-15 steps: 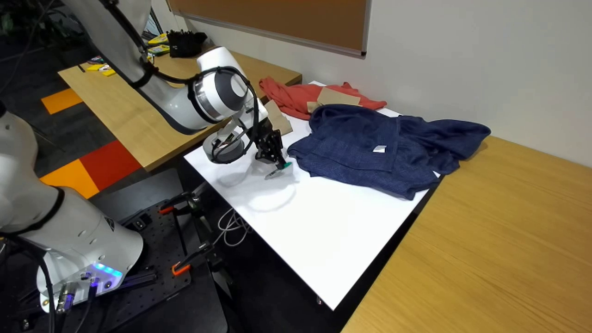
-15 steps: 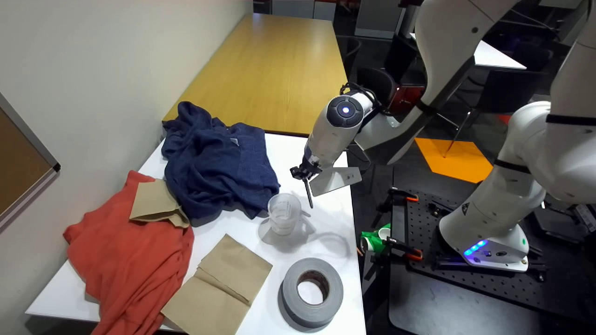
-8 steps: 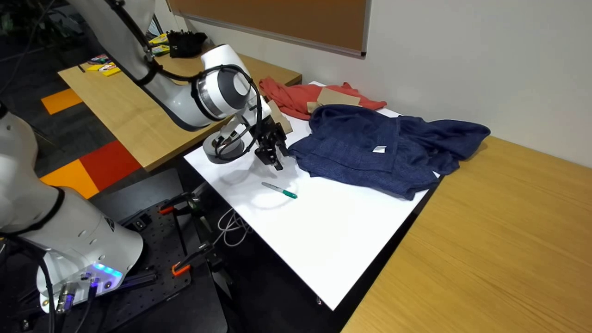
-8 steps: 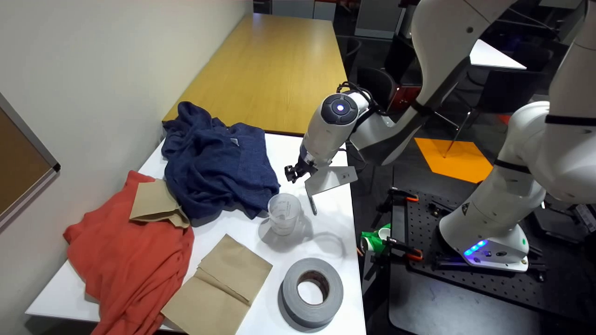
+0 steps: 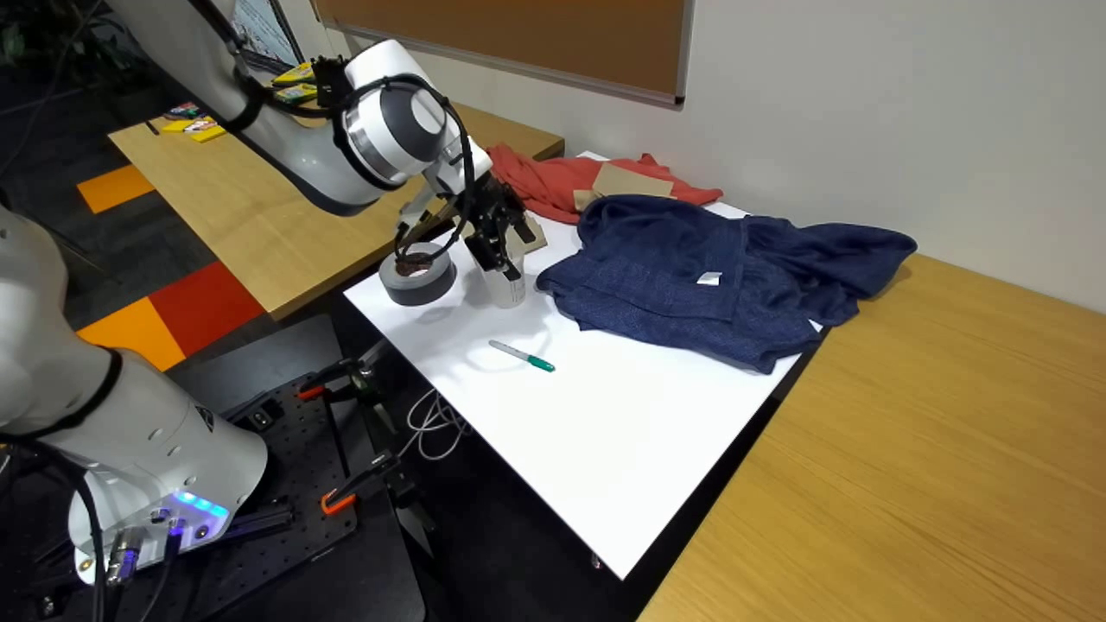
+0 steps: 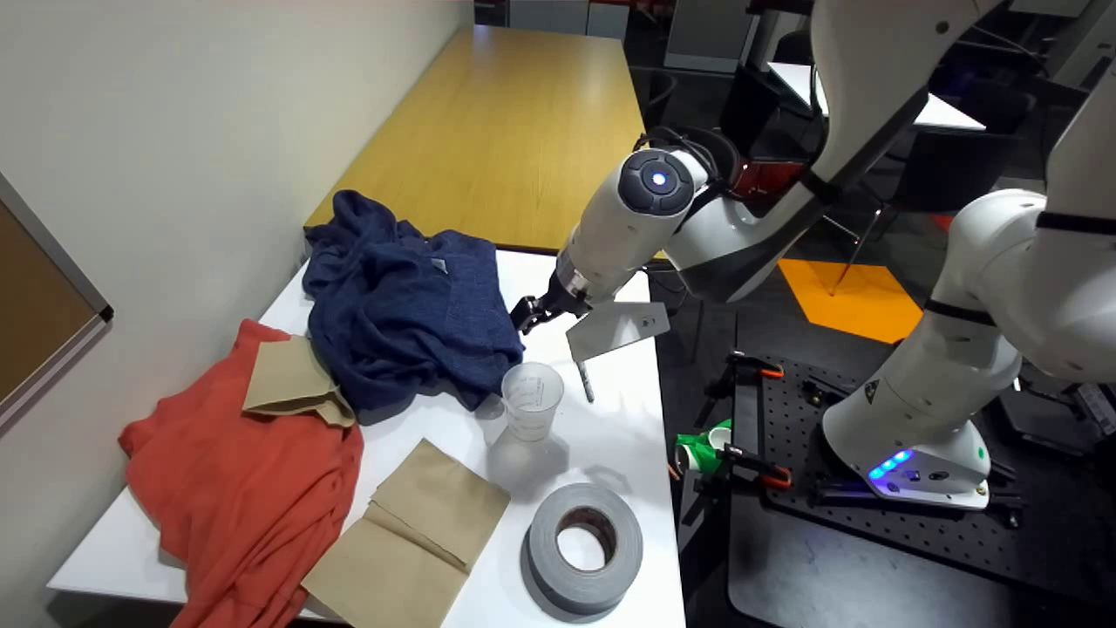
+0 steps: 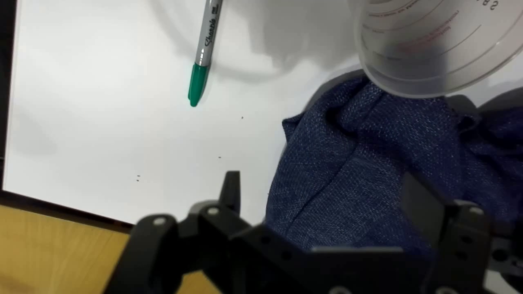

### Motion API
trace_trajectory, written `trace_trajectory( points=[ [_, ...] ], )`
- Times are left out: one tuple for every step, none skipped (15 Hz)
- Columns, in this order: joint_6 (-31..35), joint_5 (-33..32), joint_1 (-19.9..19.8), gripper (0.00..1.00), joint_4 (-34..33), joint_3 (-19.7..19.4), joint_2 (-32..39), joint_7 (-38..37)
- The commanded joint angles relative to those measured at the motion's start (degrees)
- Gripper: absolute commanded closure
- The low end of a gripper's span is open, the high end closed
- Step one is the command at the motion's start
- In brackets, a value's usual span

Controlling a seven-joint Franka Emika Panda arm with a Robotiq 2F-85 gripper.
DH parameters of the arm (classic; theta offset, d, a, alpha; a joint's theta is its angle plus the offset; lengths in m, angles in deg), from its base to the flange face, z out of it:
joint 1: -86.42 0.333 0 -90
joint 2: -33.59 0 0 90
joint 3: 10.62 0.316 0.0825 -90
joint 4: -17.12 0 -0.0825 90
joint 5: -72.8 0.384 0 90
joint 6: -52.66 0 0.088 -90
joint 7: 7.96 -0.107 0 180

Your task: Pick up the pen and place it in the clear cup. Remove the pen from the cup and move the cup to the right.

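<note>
In an exterior view, you had a grey tape roll (image 5: 418, 292) near the left corner of the white table (image 5: 605, 458). Near it, the clear cup (image 5: 508, 295) stood upright, partly hidden by your gripper (image 7: 322, 188), whose fingers (image 7: 231, 191) were spread wide apart. The pen (image 5: 522, 355) lay flat outside the cup, nearer the robot-side edge. Rightmost, the blue garment (image 5: 683, 281) spread along the far edge.
</note>
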State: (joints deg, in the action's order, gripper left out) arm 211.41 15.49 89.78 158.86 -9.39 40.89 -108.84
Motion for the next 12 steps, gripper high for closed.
trace_trajectory(
  points=[
    [-0.7, 3.4, 0.5, 0.00, 3.0, 1.4, -4.6, 2.8],
    [-0.7, 5.3, 0.4, 0.00, 3.7, 1.9, -5.0, 4.3],
    [-0.7, 7.3, 0.3, 0.00, 4.2, 2.4, -5.4, 5.8],
    [-0.7, 9.8, 0.3, 0.00, 4.9, 2.8, -5.7, 7.9],
    [-0.4, 11.8, 0.2, 0.00, 5.4, 3.1, -5.9, 9.8],
    [-0.4, 14.3, 0.2, 0.00, 5.9, 3.5, -5.9, 12.1],
    [-0.5, 16.2, 0.2, 0.00, 6.1, 3.8, -5.9, 13.9],
    [-0.3, 18.4, 0.2, 0.00, 6.3, 4.1, -5.6, 16.1],
    [-0.4, 20.2, 0.1, 0.00, 6.2, 4.3, -5.2, 17.8],
    [-0.5, 21.9, 0.1, 0.00, 6.2, 4.5, -4.9, 19.5],
    [-0.3, 23.2, 0.0, 0.00, 6.0, 4.5, -4.5, 21.0],
    [-0.3, 24.0, 0.0, 0.00, 5.9, 4.5, -4.2, 21.8]
  ],
)
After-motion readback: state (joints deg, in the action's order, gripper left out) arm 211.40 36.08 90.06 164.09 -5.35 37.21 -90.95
